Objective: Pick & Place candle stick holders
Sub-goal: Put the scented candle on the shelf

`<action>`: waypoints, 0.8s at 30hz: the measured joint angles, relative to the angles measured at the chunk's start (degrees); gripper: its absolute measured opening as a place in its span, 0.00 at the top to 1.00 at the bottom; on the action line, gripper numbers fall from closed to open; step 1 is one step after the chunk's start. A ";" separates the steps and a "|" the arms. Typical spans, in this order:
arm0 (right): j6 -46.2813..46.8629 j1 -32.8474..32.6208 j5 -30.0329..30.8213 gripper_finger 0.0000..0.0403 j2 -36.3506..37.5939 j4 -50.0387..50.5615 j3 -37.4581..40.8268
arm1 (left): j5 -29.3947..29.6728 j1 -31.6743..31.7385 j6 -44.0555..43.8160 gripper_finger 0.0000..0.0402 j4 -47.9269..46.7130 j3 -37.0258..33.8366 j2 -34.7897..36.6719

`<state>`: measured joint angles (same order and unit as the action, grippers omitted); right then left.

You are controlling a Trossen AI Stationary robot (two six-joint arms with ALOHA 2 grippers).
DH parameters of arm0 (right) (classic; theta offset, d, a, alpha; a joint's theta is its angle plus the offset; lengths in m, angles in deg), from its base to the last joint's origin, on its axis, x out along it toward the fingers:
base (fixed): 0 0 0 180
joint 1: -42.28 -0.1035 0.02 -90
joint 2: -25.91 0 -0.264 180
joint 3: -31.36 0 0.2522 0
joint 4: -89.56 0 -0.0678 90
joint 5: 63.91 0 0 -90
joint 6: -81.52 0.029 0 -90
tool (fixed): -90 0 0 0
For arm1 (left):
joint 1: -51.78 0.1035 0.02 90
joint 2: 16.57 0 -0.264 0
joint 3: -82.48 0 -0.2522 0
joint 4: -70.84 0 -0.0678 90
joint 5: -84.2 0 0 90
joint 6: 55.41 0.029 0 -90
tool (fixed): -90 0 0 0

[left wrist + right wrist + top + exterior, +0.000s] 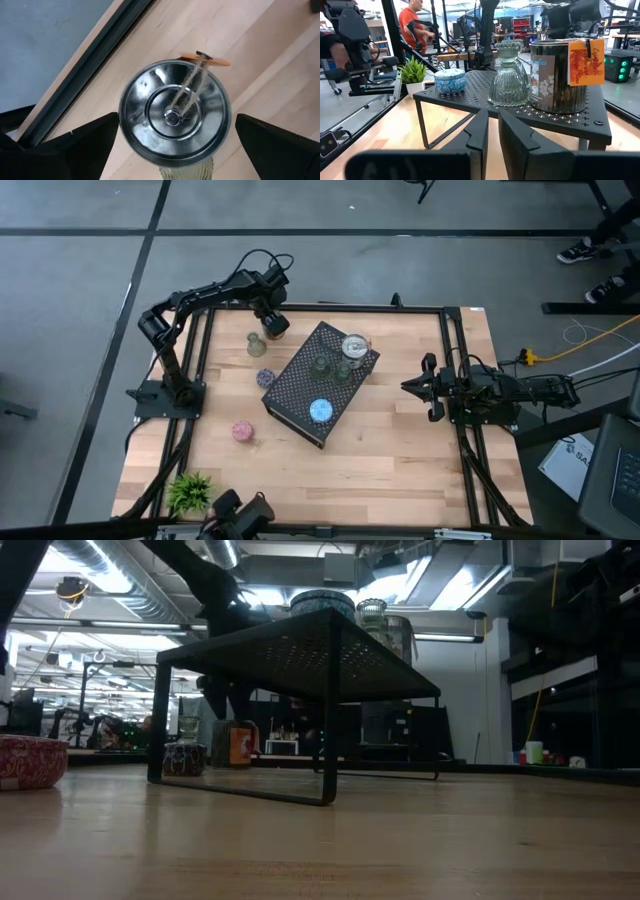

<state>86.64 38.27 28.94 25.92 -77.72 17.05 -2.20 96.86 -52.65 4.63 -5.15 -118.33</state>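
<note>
A silver can holder (pixel 175 112) with an orange tag (pixel 206 60) stands on the table at the far left. My left gripper (pixel 271 322) is above it, open, with one finger (pixel 90 142) on each side. An olive-green glass holder (pixel 256 344) stands next to it. The purple round (pixel 265 377) and the pink round (pixel 242 430) sit on the table. On the black perforated shelf (pixel 300 385) stand the blue round (pixel 321 411), two green glass holders (pixel 322 365) and another silver can (pixel 354 346). My right gripper (pixel 412 386) is shut and empty, right of the shelf. My left gripper points down over the silver can, its two fingers level with the can's opposite sides (pixel 122 117). I cannot tell whether the fingers touch the can.
A small green plant (pixel 190 492) stands at the near left corner. The shelf stands on thin legs (pixel 328 755) with open room beneath. Bare wood lies between the shelf and my right gripper. A person (pixel 412 20) stands in the room beyond the table.
</note>
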 joint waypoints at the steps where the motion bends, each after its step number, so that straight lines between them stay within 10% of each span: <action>1: 0.00 0.00 0.00 0.88 0.00 0.00 0.00 | 0.12 0.00 -0.01 0.00 -0.02 0.00 -0.26; 24: 0.00 0.01 0.00 0.88 0.00 0.00 -0.01 | 1.26 0.00 0.52 0.00 1.65 -1.22 -0.83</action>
<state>86.64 38.29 28.94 25.92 -77.72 17.04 -0.93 96.86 -52.13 6.28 -6.38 -119.16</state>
